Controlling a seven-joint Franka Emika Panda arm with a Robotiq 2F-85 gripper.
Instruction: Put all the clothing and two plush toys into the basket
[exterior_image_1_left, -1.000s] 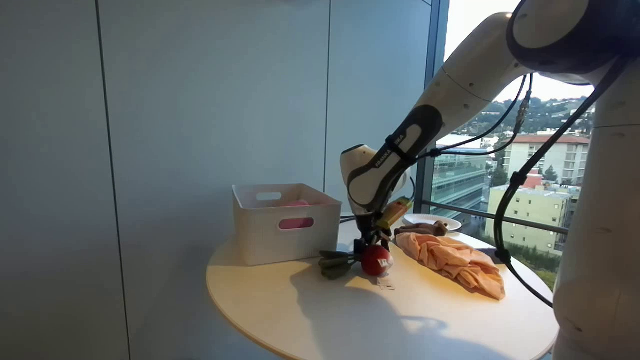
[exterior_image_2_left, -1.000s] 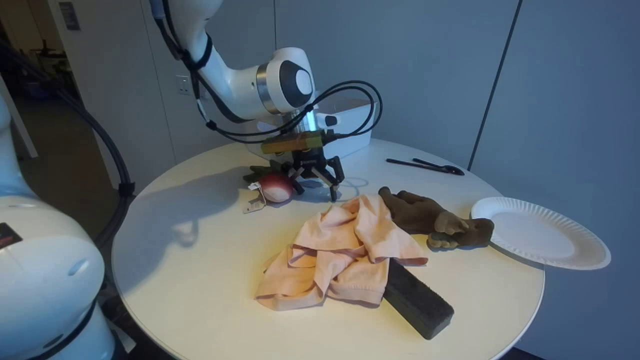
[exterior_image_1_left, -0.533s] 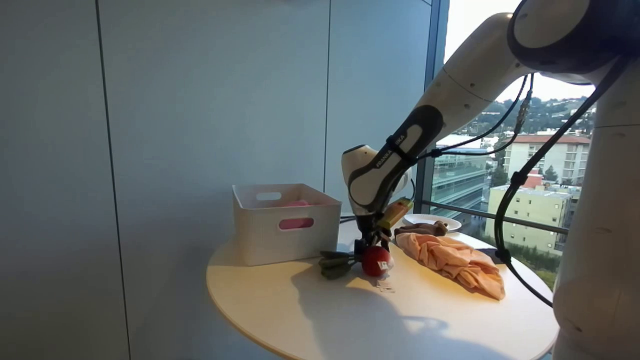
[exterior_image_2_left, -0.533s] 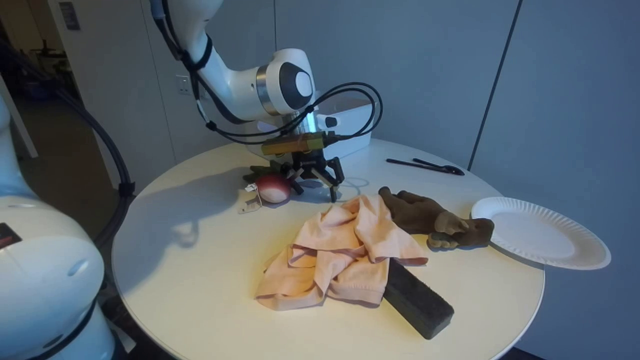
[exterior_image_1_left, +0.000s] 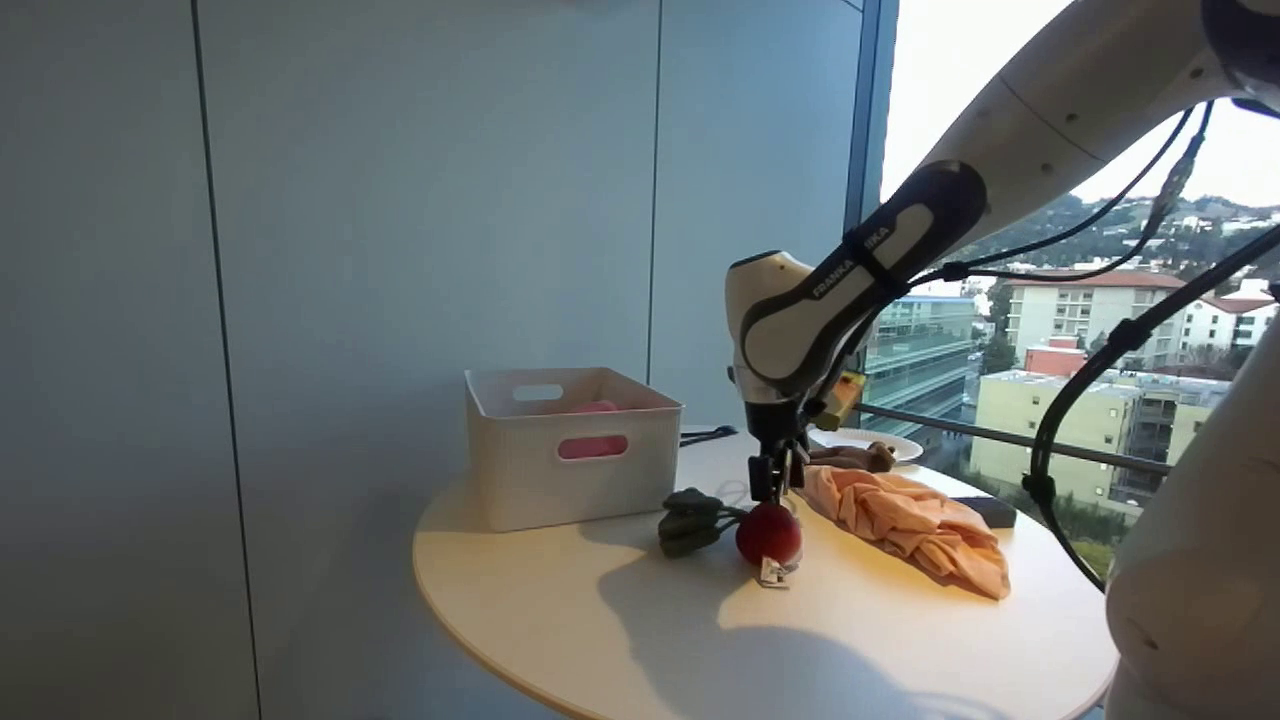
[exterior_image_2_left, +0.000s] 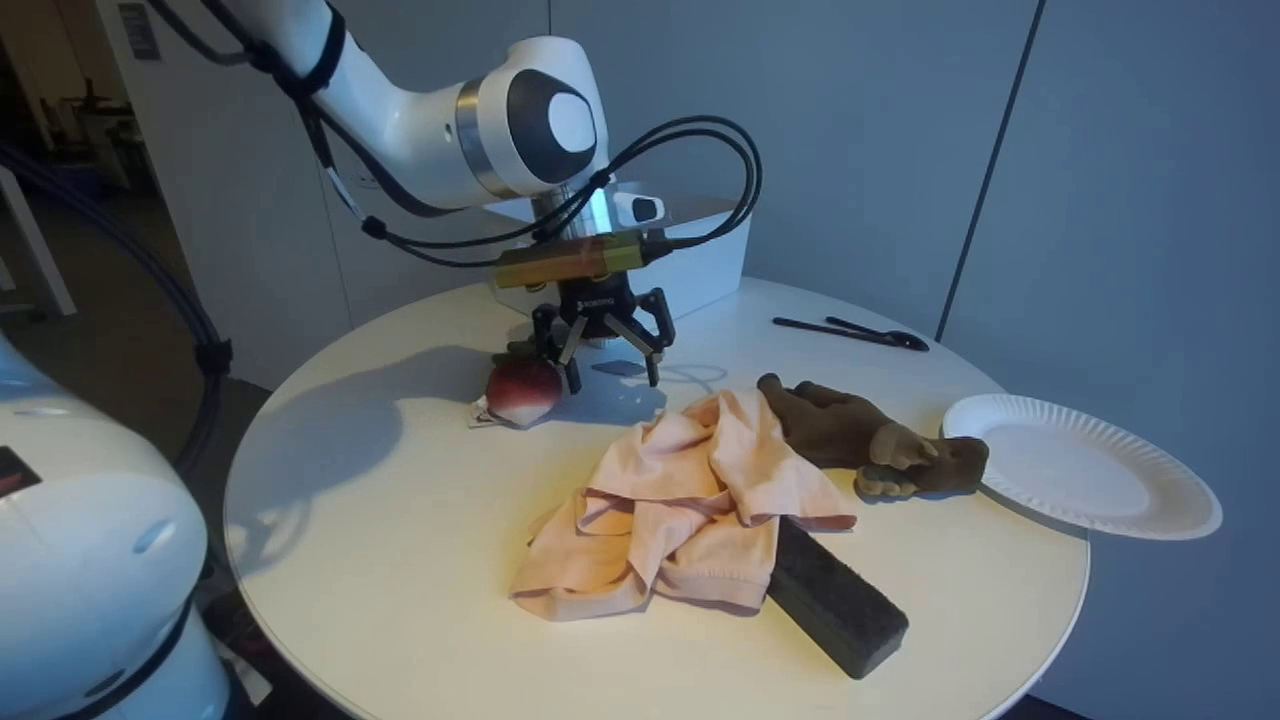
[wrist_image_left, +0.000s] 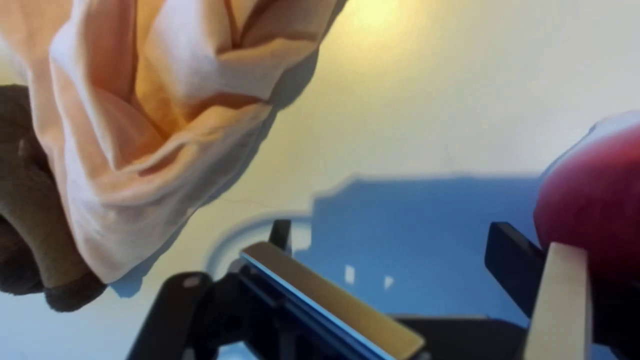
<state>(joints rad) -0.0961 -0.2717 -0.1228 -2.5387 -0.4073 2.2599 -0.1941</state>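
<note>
My gripper (exterior_image_1_left: 777, 492) is open and empty, low over the table just behind the red radish plush (exterior_image_1_left: 768, 535), which has green leaves. In an exterior view the gripper (exterior_image_2_left: 613, 385) has one finger close beside the radish plush (exterior_image_2_left: 523, 390); I cannot tell if they touch. In the wrist view the radish plush (wrist_image_left: 595, 205) lies outside the right finger. A peach garment (exterior_image_2_left: 690, 510) lies crumpled on the table, also in the wrist view (wrist_image_left: 165, 125). A brown plush (exterior_image_2_left: 835, 425) lies against it. The white basket (exterior_image_1_left: 570, 490) holds something pink (exterior_image_1_left: 593, 446).
A dark block (exterior_image_2_left: 840, 600) lies partly under the garment. A white paper plate (exterior_image_2_left: 1070, 470) overhangs the table edge past the brown plush. Black utensils (exterior_image_2_left: 870, 335) lie near the wall. The basket stands behind the arm in an exterior view (exterior_image_2_left: 700, 260).
The arm has shifted away from the basket and the gripper has risen slightly, staying open. The radish plush has shifted and turned a little, its tag now hanging differently. The garment has not moved.
</note>
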